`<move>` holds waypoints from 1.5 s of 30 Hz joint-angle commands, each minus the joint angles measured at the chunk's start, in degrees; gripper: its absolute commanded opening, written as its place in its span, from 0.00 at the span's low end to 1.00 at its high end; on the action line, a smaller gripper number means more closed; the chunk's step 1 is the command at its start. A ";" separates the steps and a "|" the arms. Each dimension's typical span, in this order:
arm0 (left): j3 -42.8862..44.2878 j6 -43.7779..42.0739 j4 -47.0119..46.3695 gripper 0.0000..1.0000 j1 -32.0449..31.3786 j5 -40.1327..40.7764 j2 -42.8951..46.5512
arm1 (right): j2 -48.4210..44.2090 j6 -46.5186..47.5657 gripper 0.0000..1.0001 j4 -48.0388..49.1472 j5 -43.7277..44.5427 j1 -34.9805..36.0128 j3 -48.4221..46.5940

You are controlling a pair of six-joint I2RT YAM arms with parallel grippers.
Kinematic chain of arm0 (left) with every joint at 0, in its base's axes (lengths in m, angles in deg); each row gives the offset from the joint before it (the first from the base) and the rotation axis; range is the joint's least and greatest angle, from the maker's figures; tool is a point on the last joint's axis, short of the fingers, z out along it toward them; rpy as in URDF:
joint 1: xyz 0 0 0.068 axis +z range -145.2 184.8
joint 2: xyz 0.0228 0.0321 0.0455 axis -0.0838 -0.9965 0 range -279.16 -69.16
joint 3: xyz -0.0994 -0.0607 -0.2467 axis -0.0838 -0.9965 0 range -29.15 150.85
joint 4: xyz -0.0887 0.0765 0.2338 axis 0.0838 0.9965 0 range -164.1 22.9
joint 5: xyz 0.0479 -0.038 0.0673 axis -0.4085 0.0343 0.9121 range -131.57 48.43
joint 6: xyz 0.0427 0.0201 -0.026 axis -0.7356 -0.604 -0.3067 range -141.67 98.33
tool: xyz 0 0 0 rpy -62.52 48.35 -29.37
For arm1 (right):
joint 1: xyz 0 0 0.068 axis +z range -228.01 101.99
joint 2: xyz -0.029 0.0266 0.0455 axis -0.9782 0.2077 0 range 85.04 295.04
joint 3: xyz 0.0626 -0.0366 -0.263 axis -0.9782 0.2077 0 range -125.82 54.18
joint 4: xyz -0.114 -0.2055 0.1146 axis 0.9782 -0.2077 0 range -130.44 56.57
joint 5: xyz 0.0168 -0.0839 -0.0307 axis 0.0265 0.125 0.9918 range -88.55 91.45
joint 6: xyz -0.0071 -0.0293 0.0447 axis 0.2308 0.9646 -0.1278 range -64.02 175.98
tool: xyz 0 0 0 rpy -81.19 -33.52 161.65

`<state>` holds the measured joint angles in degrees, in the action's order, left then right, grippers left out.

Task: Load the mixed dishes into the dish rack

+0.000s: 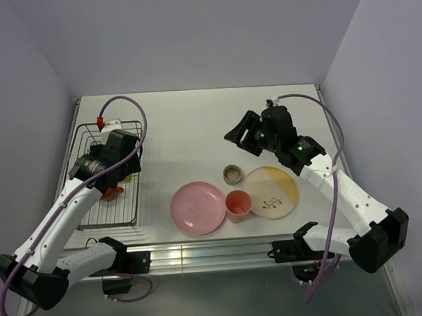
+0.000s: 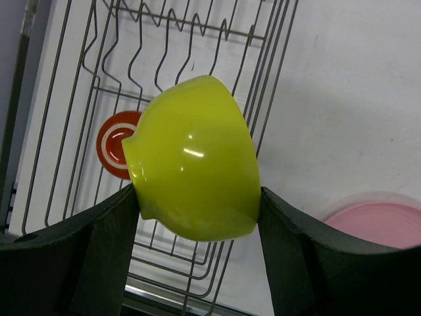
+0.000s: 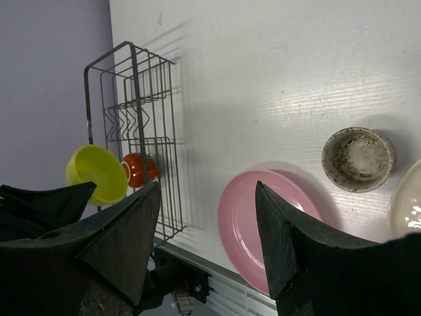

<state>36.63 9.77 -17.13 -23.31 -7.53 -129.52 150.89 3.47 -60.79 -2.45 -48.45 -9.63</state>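
My left gripper point(image 1: 120, 172) is shut on the lime-green bowl point(image 2: 194, 161) and holds it by its sides, tilted, above the near right part of the dark wire dish rack point(image 2: 164, 66). The bowl also shows in the right wrist view point(image 3: 95, 172). The red-orange mug point(image 2: 113, 143) rests in the rack point(image 1: 108, 208) beside the bowl. My right gripper point(image 3: 207, 191) is open and empty, raised over the table's middle point(image 1: 241, 136). The pink plate point(image 1: 198, 207), salmon-pink cup point(image 1: 238, 203), cream-and-orange plate point(image 1: 270, 188) and small grey-tan cup point(image 1: 232, 174) sit on the table.
The rack's upright prongs point(image 2: 141, 46) stand at its far end. Grey walls close in the table on the left, back and right. A metal rail point(image 1: 215, 254) runs along the near edge.
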 commanded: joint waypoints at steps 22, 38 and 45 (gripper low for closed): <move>-2.93 0.90 0.16 0.00 10.54 -9.26 -10.04 | -1.60 3.64 0.67 7.31 -9.54 -8.20 6.68; -1.45 8.11 7.45 0.00 15.90 -0.82 -13.90 | 0.60 5.40 0.67 9.42 -14.20 -9.79 7.38; -0.39 10.74 9.03 0.00 14.32 2.60 -19.62 | 0.51 7.16 0.67 9.43 -14.47 -9.87 8.70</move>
<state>33.66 18.08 -10.49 -8.28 -9.95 -147.44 151.76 8.48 -53.49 -16.22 -57.80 -1.68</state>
